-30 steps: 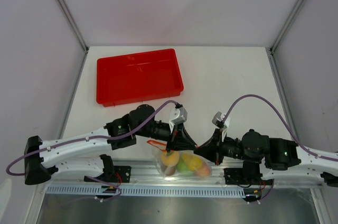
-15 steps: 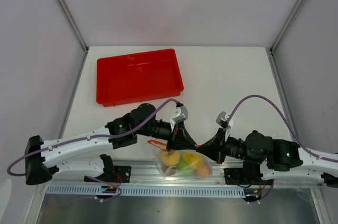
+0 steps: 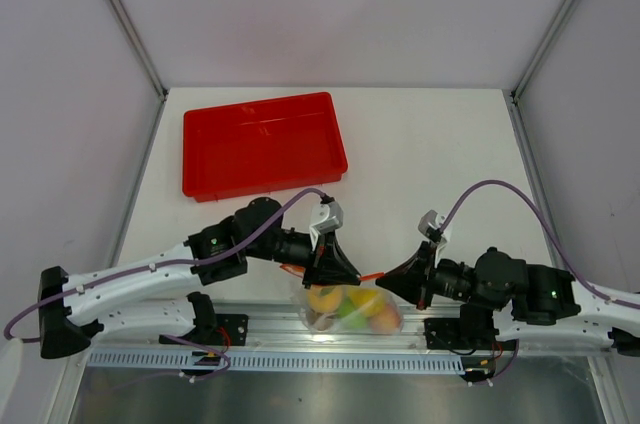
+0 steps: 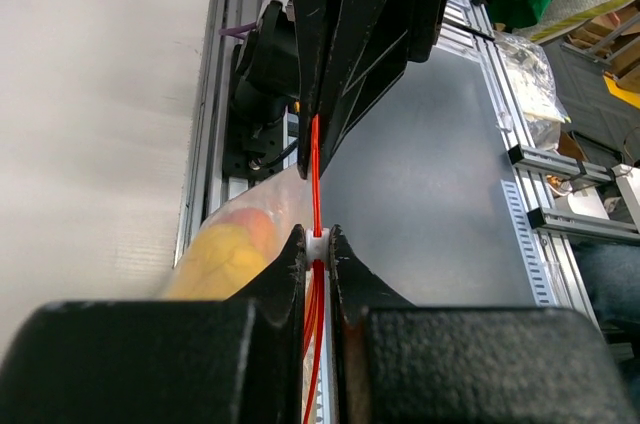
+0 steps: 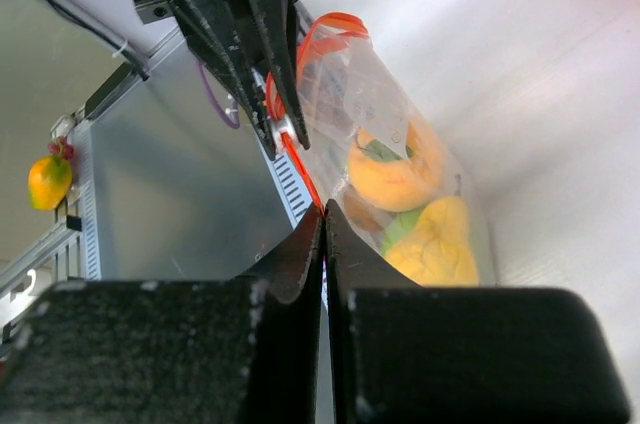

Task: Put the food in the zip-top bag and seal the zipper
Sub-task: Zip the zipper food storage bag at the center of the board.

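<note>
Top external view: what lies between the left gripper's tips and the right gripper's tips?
A short straight run of the zipper, pinched by the left gripper and right gripper. The zip-top bag sits just nearer the bases. The top view shows it.

From above, the left pincer (image 3: 345,272) hid one end of the zipper (image 3: 370,275), a line too thin to judge closed. The food (image 3: 345,304) inside the zip-top bag (image 3: 300,294) merged into blurred colours, perhaps a brownish piece at the left. In the left wrist view, the pincer's own fingers (image 4: 290,284) hid the bag's near part.
</note>
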Robot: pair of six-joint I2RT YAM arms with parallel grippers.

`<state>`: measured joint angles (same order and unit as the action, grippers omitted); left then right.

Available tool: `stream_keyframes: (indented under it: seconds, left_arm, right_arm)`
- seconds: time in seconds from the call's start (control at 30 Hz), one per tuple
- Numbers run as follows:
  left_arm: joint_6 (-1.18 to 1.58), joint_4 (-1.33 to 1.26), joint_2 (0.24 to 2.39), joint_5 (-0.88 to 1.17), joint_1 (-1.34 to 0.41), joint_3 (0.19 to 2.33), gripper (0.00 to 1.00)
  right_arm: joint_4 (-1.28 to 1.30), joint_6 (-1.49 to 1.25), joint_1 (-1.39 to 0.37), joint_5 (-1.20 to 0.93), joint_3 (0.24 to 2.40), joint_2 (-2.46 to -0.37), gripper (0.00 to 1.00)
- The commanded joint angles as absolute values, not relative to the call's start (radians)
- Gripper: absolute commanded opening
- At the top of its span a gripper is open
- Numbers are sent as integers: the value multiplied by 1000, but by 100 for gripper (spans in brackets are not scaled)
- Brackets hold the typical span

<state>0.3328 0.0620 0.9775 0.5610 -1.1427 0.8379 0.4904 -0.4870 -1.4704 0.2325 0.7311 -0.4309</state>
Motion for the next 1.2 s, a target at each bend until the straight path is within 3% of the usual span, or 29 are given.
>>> stream_keyframes:
  seconds: [0.0,0.13,0.4,0.93,1.17]
  left_arm:
    - [348,72,937,583,-1137,816,1]
    - [365,55,939,587,-1137,807,0]
    - [373,48,928,592,-1137,802,1]
    - [377,26,940,607,-1137,799,0]
    - [379,31,936,609,-1137,799,1]
  right_arm:
    - [428,-451,-1470,164,735,-445,0]
    - [405,-459,-1470,107,747,-527,0]
    - [367,-472,-1470,149,741,-563,22]
    - [359,-469,-1465,178,739,-523,18]
    - [342,-463,-1462,184,741,-529,10]
